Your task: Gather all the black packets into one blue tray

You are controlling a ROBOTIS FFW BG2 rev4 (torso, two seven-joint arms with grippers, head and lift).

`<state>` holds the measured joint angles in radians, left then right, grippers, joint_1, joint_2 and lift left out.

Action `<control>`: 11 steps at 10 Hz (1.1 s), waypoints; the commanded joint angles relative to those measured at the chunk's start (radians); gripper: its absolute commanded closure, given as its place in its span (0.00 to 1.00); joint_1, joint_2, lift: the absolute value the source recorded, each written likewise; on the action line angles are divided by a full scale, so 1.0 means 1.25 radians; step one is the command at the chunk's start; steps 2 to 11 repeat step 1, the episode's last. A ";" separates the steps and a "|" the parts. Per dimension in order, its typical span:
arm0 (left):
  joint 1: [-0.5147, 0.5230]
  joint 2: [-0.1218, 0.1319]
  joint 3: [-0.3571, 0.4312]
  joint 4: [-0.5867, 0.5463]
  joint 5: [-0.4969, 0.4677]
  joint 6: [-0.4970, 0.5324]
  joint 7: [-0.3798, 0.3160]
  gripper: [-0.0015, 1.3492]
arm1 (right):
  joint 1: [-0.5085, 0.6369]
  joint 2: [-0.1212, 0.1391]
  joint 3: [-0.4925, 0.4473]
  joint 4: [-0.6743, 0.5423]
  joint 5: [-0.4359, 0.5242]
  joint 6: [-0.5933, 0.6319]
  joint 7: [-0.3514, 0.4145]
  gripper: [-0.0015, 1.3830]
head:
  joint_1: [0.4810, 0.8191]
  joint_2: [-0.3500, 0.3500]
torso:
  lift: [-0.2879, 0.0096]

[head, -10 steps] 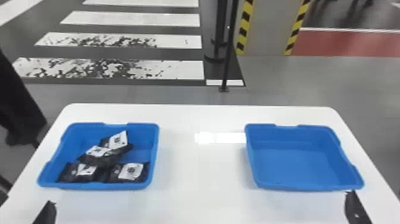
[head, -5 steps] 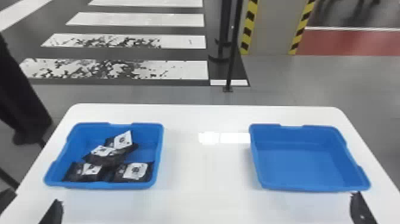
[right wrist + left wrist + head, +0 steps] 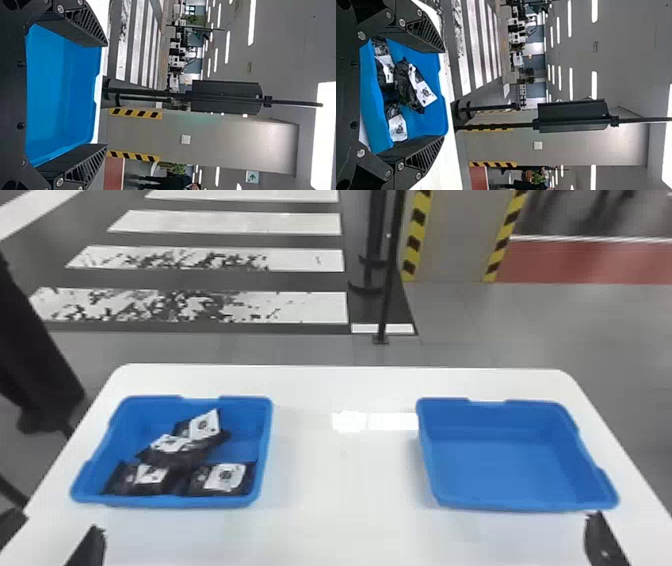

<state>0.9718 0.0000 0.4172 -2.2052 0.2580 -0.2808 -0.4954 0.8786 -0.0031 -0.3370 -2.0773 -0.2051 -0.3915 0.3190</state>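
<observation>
The black left gripper (image 3: 56,523) is at the left, on the near side of a blue plastic tray (image 3: 267,440) with low, sloping walls. The left wrist view shows the gripper's (image 3: 440,95) two flat fingers spread wide apart. The tray sits on a white table (image 3: 345,480) with round far corners, close to its left edge. Four black packets (image 3: 167,460) lie in the tray, all in a bunch. They look soft, puffy and crinkly, a bit shiny, and each has a white label with dark marks on it. Going left to right, the first packet (image 3: 150,476) lies by the tray's near wall, toward its left corner. The next packet (image 3: 171,444) is just behind it and slants across the middle. The third packet (image 3: 204,426) is farther back and tips up, with its label leaning. The last packet (image 3: 225,477) lies quite flat in the near right corner, and a small round picture shows on its label. Near the table's right edge is another blue plastic tray (image 3: 422,440), with its smooth floor all bare. The black right gripper (image 3: 605,540) is on that tray's near side, by its right corner, and its fingers are far apart too.
</observation>
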 commanded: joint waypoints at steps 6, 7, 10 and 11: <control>0.000 -0.002 -0.002 0.000 -0.001 0.001 0.000 0.21 | 0.000 0.003 0.000 0.000 -0.002 0.001 0.000 0.09 | 0.63 0.47 | 0.60; 0.000 -0.002 -0.002 0.000 -0.001 0.001 0.000 0.21 | 0.000 0.003 0.000 0.000 -0.002 0.001 0.000 0.09 | 0.63 0.47 | 0.60; 0.000 -0.002 -0.002 0.000 -0.001 0.001 0.000 0.21 | 0.000 0.003 0.000 0.000 -0.002 0.001 0.000 0.09 | 0.63 0.47 | 0.60; 0.000 -0.002 -0.002 0.000 -0.001 0.001 0.000 0.21 | 0.000 0.003 0.000 0.000 -0.002 0.001 0.000 0.09 | 0.63 0.47 | 0.60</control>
